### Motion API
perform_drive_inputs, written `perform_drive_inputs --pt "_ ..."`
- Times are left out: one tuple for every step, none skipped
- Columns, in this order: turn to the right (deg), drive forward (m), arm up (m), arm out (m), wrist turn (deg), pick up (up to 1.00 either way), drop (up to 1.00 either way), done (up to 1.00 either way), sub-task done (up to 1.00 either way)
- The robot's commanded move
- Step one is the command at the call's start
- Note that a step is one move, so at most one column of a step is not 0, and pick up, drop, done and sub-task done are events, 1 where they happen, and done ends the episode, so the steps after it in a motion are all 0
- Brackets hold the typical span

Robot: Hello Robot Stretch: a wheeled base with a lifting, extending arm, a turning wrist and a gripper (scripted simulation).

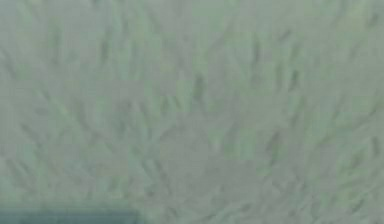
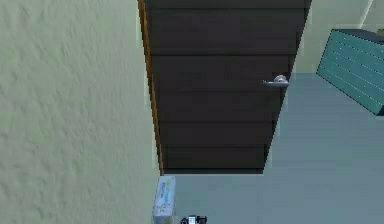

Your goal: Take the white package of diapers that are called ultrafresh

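1. Forward view: a pale green, rough wall (image 1: 190,100) lies close and straight ahead. In my judgement the base cannot drive on that way and must turn before it searches further.
2. Arm side view, left: a wall (image 2: 70,110) of the same kind runs up to a brown frame (image 2: 150,90) and blocks any reach on that side.
3. At the foot of this wall, just beside the frame, is a small pale box (image 2: 163,197). It could be the package, but its shape and colour do not settle it, so I cannot tell where the package is.
4. At the bottom edge, just right of the box, sit two white markers (image 2: 196,219) with the gripper (image 2: 184,219) between them. It looks tucked in near the robot's body, likely to keep it clear of wall and door. Because the box is at or behind its far end, I cannot tell whether the gripper holds anything, nor the state of its fingers.
5. Middle: a dark door (image 2: 225,85) hangs at the frame, with a lever handle (image 2: 278,81) near its right edge. I cannot tell whether it is shut or swung open. If it is shut, it bars that way too.
6. Right: grey floor (image 2: 320,160) leads to a teal dresser (image 2: 358,65), well apart from the door. That seems the freest direction to search.
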Motion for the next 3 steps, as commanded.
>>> perform_drive_inputs --pt "0.0 0.00 0.00 0.00 45.0 0.00 0.00 0.00 0.00" --pt "0.0 0.00 0.00 0.00 45.0 0.00 0.00 0.00 0.00" --pt "0.0 0.00 0.00 0.00 45.0 0.00 0.00 0.00 0.00"
